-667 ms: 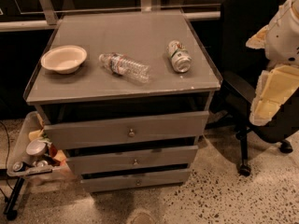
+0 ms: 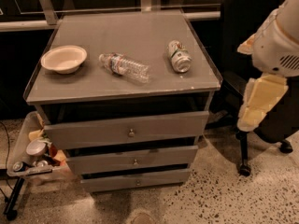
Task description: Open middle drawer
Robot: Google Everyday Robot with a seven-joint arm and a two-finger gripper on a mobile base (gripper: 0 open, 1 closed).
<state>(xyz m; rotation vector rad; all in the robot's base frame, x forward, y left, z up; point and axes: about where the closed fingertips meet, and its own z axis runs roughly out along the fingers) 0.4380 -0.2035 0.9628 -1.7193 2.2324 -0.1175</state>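
Observation:
The grey cabinet has three drawers, each with a small round metal knob. The middle drawer [image 2: 135, 160] has a front of medium height and sits between the taller top drawer [image 2: 128, 130] and the narrow bottom drawer [image 2: 136, 180]. Its front lies close to the cabinet, with a dark gap above it. My gripper [image 2: 257, 104] hangs on the white and cream arm to the right of the cabinet. It is higher than the cabinet top, apart from it and well away from the knobs.
On the cabinet top [image 2: 126, 31] lie a white bowl [image 2: 64, 58], a plastic bottle [image 2: 124, 67] on its side and a can [image 2: 179, 56]. A black office chair [image 2: 245, 78] stands behind my arm. A bin of clutter [image 2: 35, 155] sits at the left.
My arm has shifted slightly left and down. The drawers and the things on the top have not moved.

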